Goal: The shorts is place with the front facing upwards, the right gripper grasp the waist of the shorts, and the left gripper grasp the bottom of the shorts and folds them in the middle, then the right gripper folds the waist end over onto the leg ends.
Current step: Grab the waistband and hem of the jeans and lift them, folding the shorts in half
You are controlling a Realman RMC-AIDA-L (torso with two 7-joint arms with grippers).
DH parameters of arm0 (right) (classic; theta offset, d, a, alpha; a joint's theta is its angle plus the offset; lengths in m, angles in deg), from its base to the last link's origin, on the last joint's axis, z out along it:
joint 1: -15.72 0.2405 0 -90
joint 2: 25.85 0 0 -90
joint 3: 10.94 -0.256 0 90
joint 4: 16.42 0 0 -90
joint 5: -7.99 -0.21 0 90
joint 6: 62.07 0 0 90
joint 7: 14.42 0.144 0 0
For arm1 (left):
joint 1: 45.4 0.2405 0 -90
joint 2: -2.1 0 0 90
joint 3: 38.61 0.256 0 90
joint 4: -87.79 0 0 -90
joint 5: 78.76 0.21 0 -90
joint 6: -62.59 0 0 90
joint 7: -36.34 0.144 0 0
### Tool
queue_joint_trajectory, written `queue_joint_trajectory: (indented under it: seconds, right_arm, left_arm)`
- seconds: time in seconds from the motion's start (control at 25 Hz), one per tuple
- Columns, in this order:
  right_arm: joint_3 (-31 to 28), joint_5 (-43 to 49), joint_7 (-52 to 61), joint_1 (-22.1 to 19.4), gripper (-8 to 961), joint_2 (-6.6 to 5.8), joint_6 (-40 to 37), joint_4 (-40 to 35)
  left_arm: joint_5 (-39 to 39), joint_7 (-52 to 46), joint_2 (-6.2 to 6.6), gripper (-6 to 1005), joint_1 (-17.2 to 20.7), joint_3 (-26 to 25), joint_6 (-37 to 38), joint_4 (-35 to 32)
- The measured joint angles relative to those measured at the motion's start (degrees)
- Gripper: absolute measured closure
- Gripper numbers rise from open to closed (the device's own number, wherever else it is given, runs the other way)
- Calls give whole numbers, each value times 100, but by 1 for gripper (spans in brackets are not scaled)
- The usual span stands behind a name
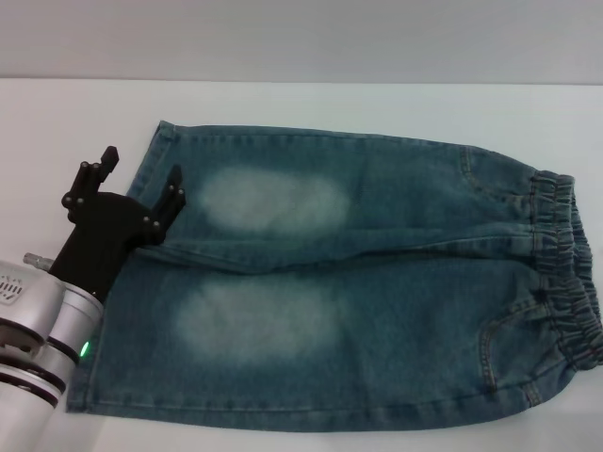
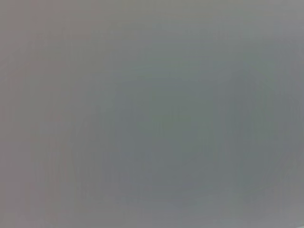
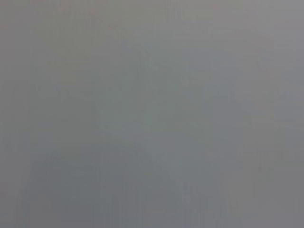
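Note:
Blue denim shorts (image 1: 358,282) lie flat on the white table (image 1: 301,104), front side up. Their elastic waist (image 1: 565,273) is at the right, and the two leg ends (image 1: 141,188) are at the left. My left gripper (image 1: 143,174) hovers over the far leg's hem, open, with nothing between its black fingers (image 1: 171,193). My right gripper is out of the head view. Both wrist views show only a uniform grey blur.
The white table surrounds the shorts, with bare surface behind them and to the left. A pale wall (image 1: 301,38) runs along the back edge.

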State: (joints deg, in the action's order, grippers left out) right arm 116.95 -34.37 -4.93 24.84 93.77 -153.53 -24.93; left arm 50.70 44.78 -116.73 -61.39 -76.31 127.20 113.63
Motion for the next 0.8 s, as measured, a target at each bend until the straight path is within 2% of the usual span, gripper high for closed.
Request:
queue_joint_trajectory:
  seconds: [0.52, 0.68, 0.8]
  right_arm:
    - [87, -1, 27, 14, 198, -2, -1, -3]
    - [138, 50, 174, 103, 198, -45, -6, -60]
    - [117, 72, 558, 279, 197, -131, 72, -65]
  left_arm:
    - [0, 0, 3, 199, -36, 37, -81, 3]
    - [-16, -79, 54, 199, -102, 47, -273, 218]
    - [-13, -162, 108, 199, -121, -33, -557, 471]
